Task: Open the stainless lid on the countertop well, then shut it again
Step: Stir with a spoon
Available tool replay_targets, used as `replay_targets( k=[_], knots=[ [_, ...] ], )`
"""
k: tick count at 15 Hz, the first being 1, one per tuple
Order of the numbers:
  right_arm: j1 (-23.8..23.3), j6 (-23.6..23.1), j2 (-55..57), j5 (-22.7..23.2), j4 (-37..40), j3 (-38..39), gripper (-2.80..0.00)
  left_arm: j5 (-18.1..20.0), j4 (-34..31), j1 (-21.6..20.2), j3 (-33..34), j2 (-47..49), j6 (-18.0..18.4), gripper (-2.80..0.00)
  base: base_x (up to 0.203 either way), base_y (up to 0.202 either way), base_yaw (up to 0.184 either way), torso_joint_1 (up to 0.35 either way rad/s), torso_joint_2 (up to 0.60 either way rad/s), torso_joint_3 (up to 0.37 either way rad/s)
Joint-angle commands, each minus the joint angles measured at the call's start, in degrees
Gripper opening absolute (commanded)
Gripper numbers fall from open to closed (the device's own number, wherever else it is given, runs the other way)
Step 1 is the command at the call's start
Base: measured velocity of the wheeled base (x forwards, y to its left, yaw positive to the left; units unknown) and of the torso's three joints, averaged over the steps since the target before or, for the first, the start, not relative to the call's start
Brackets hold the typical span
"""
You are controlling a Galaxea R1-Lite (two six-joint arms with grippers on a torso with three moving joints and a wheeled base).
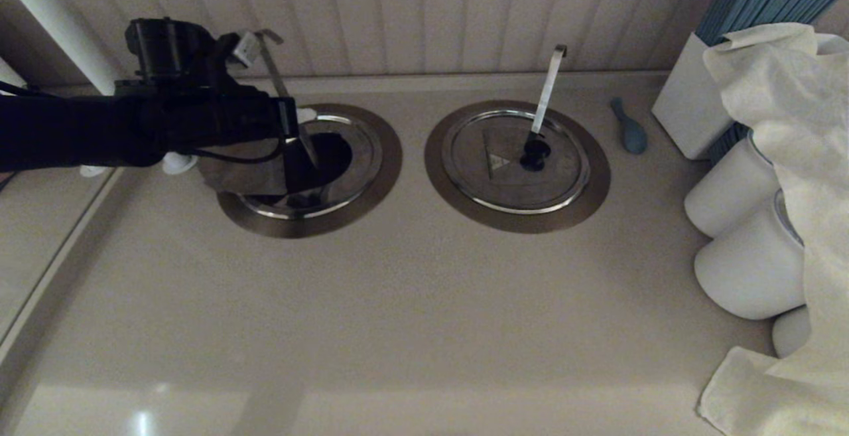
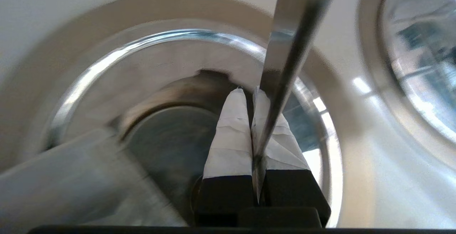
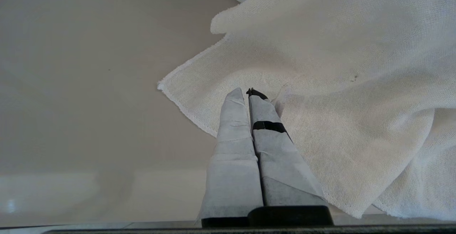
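Observation:
The left of two wells is the countertop well, with a brushed-steel ring rim (image 1: 392, 150) (image 2: 107, 16). Its stainless lid is folded up along its fold line: the lifted half (image 1: 239, 180) (image 2: 71, 187) tilts under my left arm, and the dark hole (image 1: 329, 154) shows. The thin hooked ladle handle (image 1: 275, 81) (image 2: 295, 31) stands in the hole and crosses right beside my left gripper (image 1: 302, 121) (image 2: 248, 91), which is shut over the hole. The knob is hidden. My right gripper (image 3: 248, 91), shut and holding nothing, hangs above a white cloth (image 3: 320, 66), outside the head view.
The twin lid (image 1: 514, 157) (image 2: 424, 48) with the broader handle (image 1: 549, 87) lies closed to the right. A blue spoon (image 1: 630, 129), a white box of blue sticks (image 1: 690, 104), white cylinders (image 1: 729, 190) and draped cloth (image 1: 796, 157) crowd the right side. A panelled wall runs behind.

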State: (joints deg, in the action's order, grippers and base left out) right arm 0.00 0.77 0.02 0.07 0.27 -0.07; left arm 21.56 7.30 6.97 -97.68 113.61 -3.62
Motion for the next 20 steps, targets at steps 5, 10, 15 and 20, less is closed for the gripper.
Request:
replay_targets(
  k=[5,10,15,20],
  knots=[
    [0.00,0.02,-0.01,0.02,0.00,0.01,-2.80,-3.68,0.24,1.91,-5.51,6.21,-3.80,-2.80,0.000,0.000,0.000,0.000,0.00,0.000],
    [0.00,0.02,-0.02,0.01,0.00,-0.01,-2.80,-9.25,0.43,2.79,-7.97,8.29,-3.76,-2.80,0.000,0.000,0.000,0.000,0.00,0.000],
    [0.00,0.02,0.06,0.01,0.00,0.07,-2.80,-15.05,4.30,5.78,-7.35,10.23,-2.10,-2.80,0.000,0.000,0.000,0.000,0.00,0.000],
    [0.00,0.02,0.06,0.01,0.06,0.05,-2.80,-19.67,4.39,6.00,-6.43,10.00,2.34,0.00,0.000,0.000,0.000,0.000,0.00,0.000]
  ],
)
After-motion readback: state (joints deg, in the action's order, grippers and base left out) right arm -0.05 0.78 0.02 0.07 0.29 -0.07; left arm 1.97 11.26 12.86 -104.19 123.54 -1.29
